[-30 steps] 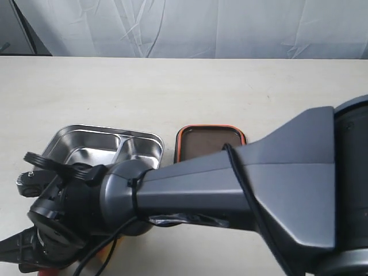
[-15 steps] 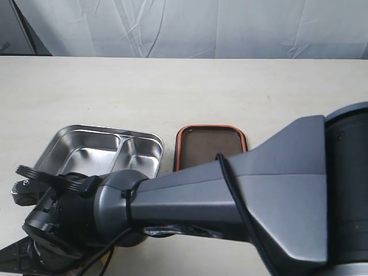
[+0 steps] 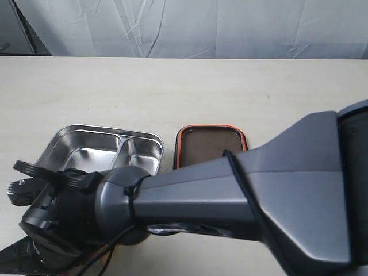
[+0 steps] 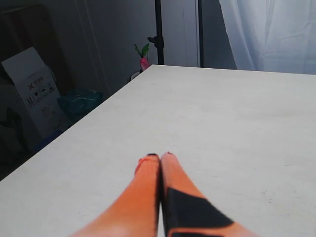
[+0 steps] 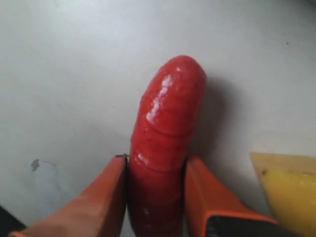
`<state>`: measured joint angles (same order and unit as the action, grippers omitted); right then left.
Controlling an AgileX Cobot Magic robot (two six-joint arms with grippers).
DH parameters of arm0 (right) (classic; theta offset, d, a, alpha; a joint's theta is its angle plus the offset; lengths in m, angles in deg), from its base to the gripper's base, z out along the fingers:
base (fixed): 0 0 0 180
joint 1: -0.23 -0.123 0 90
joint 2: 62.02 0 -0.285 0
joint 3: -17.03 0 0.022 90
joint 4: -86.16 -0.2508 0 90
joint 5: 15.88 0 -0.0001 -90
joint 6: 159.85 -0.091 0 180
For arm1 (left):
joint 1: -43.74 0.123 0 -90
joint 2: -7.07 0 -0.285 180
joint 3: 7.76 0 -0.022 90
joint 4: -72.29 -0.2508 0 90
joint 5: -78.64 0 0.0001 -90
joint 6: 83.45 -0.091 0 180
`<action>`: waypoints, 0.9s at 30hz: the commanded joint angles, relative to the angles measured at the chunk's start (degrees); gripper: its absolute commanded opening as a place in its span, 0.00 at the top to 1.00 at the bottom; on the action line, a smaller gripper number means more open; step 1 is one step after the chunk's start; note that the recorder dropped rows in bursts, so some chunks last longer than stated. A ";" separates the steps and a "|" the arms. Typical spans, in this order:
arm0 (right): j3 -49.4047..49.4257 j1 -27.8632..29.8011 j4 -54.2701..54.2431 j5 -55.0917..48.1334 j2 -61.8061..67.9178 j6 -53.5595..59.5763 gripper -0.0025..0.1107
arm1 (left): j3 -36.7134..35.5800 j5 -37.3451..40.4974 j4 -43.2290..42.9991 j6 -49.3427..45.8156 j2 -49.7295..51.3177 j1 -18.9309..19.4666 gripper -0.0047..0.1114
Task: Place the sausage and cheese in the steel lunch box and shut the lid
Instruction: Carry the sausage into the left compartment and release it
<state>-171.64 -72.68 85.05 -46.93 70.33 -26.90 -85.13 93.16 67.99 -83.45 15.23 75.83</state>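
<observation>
In the right wrist view the glossy red sausage (image 5: 170,108) sits between the orange fingers of my right gripper (image 5: 157,159), which is shut on it just over the pale tabletop. A corner of the yellow cheese (image 5: 289,192) lies beside it. In the exterior view my right arm (image 3: 230,190) reaches across to the near left and hides its own gripper, the sausage and the cheese. The steel lunch box (image 3: 63,144) stands open and empty, and the dark lid (image 3: 210,144) with its orange rim lies flat to its right. My left gripper (image 4: 160,156) is shut and empty over bare table.
The right arm covers the near edges of the box and lid in the exterior view. A white curtain (image 3: 190,29) hangs behind the table. Off the table edge in the left wrist view are a cardboard box (image 4: 37,91) and a black stand pole (image 4: 159,32).
The right arm's wrist has shifted a little left and toward the near table edge. Box and lid have not moved.
</observation>
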 commanded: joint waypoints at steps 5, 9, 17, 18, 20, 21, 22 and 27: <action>-0.05 0.30 16.13 -1.45 -10.19 0.50 0.99 | 0.16 -0.94 0.93 0.00 -0.38 0.21 0.96; -0.05 5.29 19.05 -1.24 -10.96 -0.96 0.99 | 0.16 -1.03 4.00 0.00 -0.38 0.21 0.96; -0.05 10.82 20.16 4.64 -10.84 7.03 0.99 | 0.16 -0.91 12.23 0.00 -0.38 -5.58 0.96; -0.05 11.19 20.16 5.04 -10.72 7.03 0.99 | 0.16 -0.91 12.23 0.00 -0.38 -7.42 0.96; -0.05 11.83 20.16 4.79 -10.18 7.03 0.99 | 0.16 -0.91 12.23 0.00 -0.38 -10.71 0.96; -0.05 12.30 20.16 4.38 -9.90 7.21 0.99 | 0.16 -0.82 11.86 0.00 -0.38 -12.38 0.96; -0.05 12.73 20.01 4.09 -9.31 7.49 0.99 | 0.16 -0.82 11.22 0.00 -0.38 -13.87 0.96; -0.18 13.52 19.41 4.86 -7.05 11.04 0.99 | 0.16 -0.82 11.01 0.00 -0.38 -19.03 0.96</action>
<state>-171.64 -59.54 104.28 -43.12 62.46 -18.46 -85.13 93.03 79.38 -83.45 15.23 59.11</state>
